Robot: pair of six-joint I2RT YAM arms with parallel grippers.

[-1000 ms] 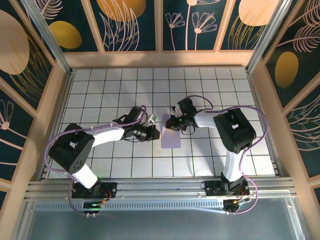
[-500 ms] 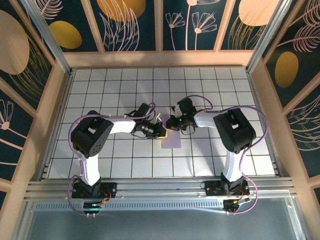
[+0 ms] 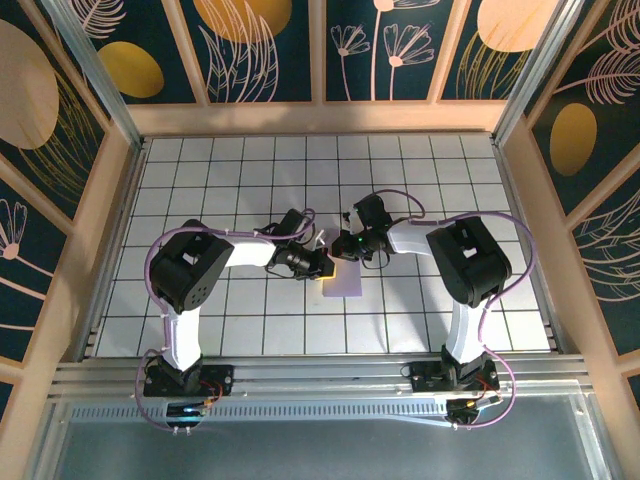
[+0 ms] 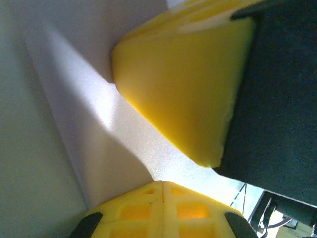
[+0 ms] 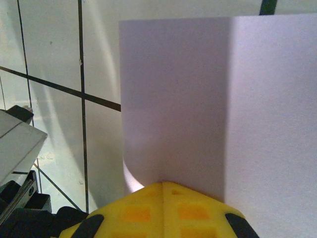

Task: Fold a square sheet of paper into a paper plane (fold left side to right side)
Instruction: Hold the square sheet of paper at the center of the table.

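Note:
The square sheet of paper point(image 3: 345, 281) lies on the white grid floor as a pale lavender rectangle, doubled over on itself. My left gripper point(image 3: 325, 268) is shut, its tips down at the sheet's left edge. My right gripper point(image 3: 347, 250) is shut too, tips on the sheet's far end. In the left wrist view the shut yellow tips point(image 4: 163, 182) rest against the paper point(image 4: 99, 119), with the right gripper's yellow finger point(image 4: 183, 89) close ahead. In the right wrist view the shut tips point(image 5: 162, 182) press on the paper point(image 5: 198, 99), whose left edge curls up slightly.
White tiles with dark grid lines point(image 3: 240, 170) spread around the paper. Wooden frame walls point(image 3: 320, 118) enclose the floor at the back and sides. An aluminium rail point(image 3: 320, 375) runs along the near edge by both arm bases.
The left arm has swung in and its shut gripper has moved right onto the paper's left edge. The right gripper has stayed put on the paper.

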